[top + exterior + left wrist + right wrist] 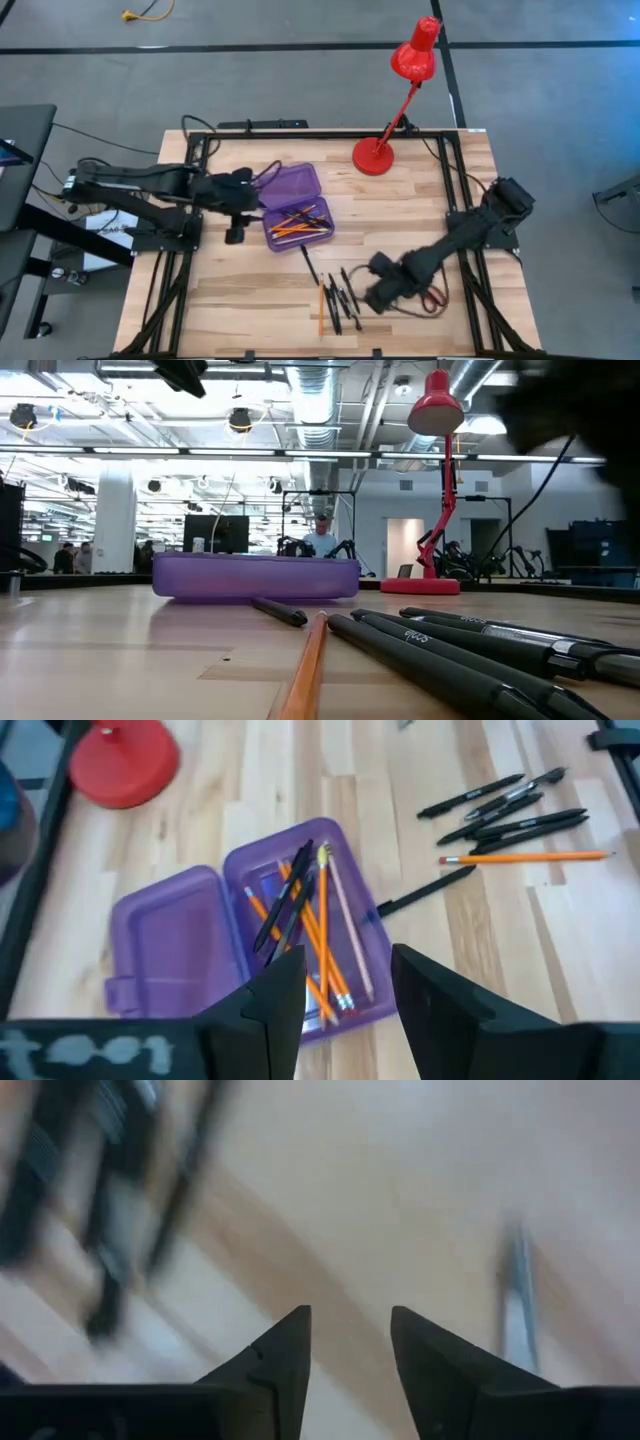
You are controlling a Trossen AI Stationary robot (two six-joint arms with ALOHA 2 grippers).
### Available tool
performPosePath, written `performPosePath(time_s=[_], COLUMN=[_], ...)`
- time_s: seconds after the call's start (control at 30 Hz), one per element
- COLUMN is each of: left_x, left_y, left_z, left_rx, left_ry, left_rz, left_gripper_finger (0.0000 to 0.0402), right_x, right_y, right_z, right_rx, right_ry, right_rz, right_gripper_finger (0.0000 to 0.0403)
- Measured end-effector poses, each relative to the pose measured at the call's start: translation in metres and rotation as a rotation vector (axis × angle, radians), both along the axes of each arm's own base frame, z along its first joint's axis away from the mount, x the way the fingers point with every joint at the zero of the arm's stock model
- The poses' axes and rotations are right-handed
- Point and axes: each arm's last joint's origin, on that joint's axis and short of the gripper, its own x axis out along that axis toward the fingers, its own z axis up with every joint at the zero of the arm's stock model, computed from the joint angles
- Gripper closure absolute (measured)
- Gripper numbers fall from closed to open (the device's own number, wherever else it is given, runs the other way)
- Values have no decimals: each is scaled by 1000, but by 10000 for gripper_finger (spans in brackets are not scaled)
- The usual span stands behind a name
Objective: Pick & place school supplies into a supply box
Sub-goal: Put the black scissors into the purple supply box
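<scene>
Our left gripper (236, 236) hangs beside the open supply box (297, 208), fingers parted, empty. Our right gripper (380, 295), likewise parted and empty, blurs over the pens (346, 290) near the desk's front edge, half-hiding the scissors (432, 298).

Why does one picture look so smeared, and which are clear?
Right wrist view: streaked, probably motion blur; the pens are dark smears, though the right gripper is sharp. Left wrist view: clear on the box and pencils. Low view: bright ceiling lights, the nearest pens soft. High view: even light, but the right gripper is blurred.

overhead, table-level, 2 wrist cams
</scene>
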Motion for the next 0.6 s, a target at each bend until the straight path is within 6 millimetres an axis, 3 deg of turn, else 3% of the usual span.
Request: performPosePath(time_s=[0.17, 0.37, 0.6], left_x=[-14, -10, 1], left_y=[-6, -11, -14], left_z=[5, 5, 0], left_rx=[36, 68, 87], left_ry=[-19, -36, -33], left_rz=[48, 71, 45], left_gripper_finger=[264, 264, 264], right_x=[-38, -77, -88], right_y=[14, 21, 32], right_z=[17, 27, 27], right_rx=[-4, -67, -45], right_ry=[133, 288, 287], right_rz=[-50, -135, -114], right_gripper_finger=[269, 269, 269])
